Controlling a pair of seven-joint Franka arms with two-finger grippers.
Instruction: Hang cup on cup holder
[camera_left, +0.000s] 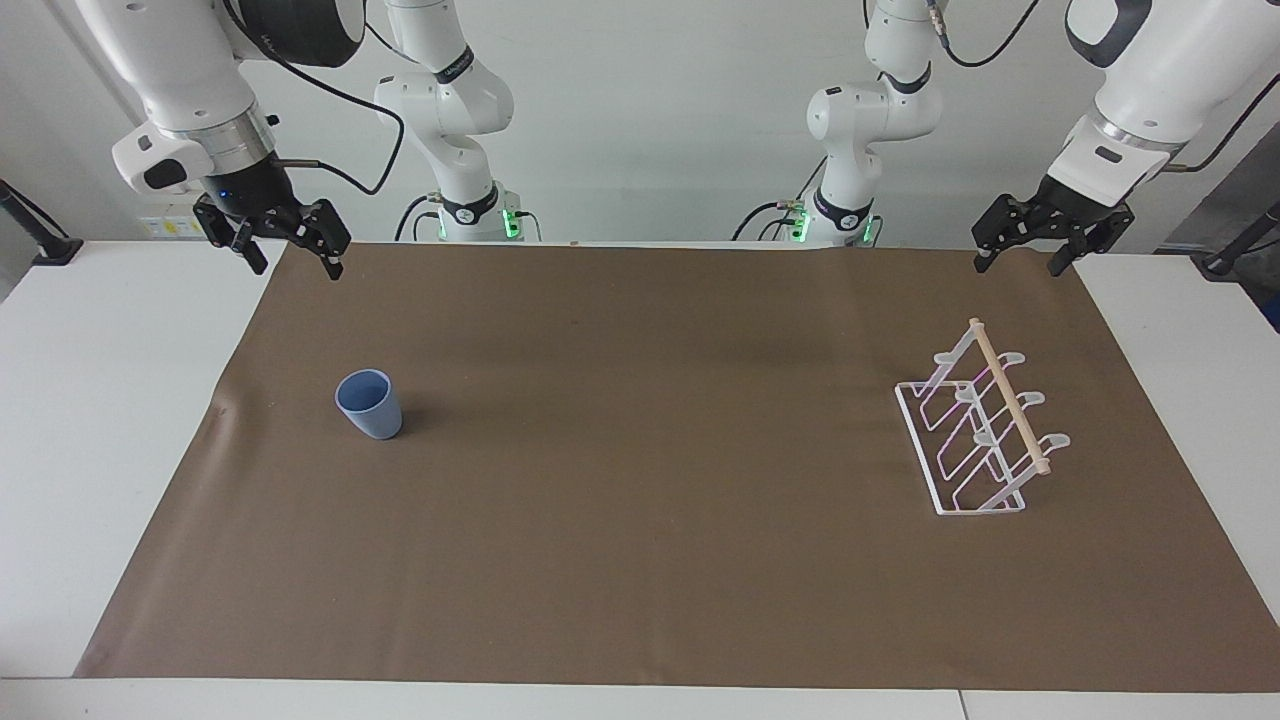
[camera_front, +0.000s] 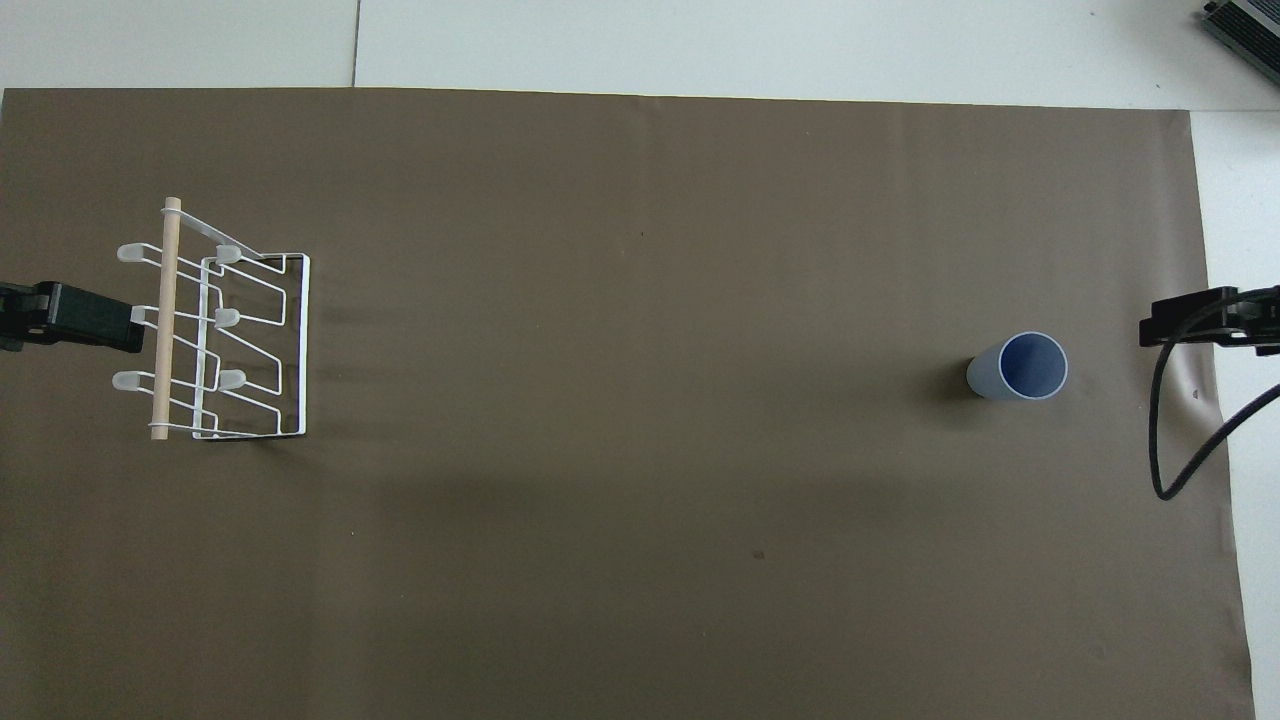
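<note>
Cup-hanging is only just beginning, by the look of it: nothing is being held and nothing is sitting on the rack yet. Going across the facing view, the right gripper (camera_left: 290, 248) is hovering over the short side edge of the brown mat (camera_left: 640, 560) at the right arm's end, its fingers standing apart and empty. The light-blue cup (camera_left: 369, 404) is standing upright, mouth up, on the mat about as far from the robots as that gripper and well apart from everything else. At the left arm's end, the white wire cup holder (camera_left: 975, 440) is sitting on the mat with its wooden dowel (camera_left: 1010, 398) running along the top and its slanted prongs all bare. The left gripper (camera_left: 1025, 250) is waiting toward the mat's other short side edge, about as far from the robots as the holder, fingers likewise apart. My reading is that the next move is falling to the right arm, since it is the one near the cup: coming down, closing on the cup's wall or rim, then carrying it across to the holder and turning it mouth-down over a prong, or handing it over on the way. In the overhead view only the tip of each gripper is showing at the frame's edges, and the thin wire loops are overlapping, so the exact prong count is hard to make out.
</note>
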